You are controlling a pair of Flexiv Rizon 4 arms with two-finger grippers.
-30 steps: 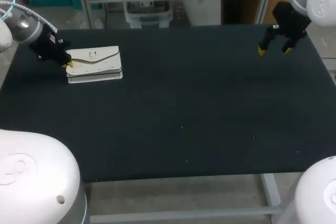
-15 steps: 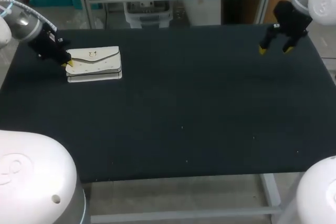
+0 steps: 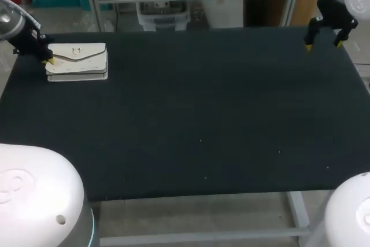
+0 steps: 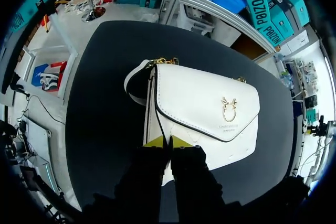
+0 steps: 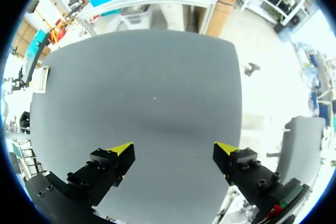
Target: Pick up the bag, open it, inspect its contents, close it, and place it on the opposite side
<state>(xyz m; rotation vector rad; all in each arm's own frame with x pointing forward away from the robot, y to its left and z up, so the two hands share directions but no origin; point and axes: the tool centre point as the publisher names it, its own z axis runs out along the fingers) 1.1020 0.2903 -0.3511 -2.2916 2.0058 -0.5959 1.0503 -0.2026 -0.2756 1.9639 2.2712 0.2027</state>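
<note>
Shifted toward 10 o'clock corner of table (image 3: 191,120): white bag (image 3: 78,61), long axis 9-to-3, pinched at its 9 o'clock end by left gripper (image 3: 48,61); right gripper (image 3: 322,44) spread, empty, at 2 o'clock, well apart.

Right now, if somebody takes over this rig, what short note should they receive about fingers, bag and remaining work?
Left gripper: fingers shut on the edge of the white leather flap bag, at the far left corner of the black table.
Right gripper: fingers open, empty, over the far right edge.
Done: bag gripped; flap closed, inspection cannot be told.
Left: put it on the left side.
</note>
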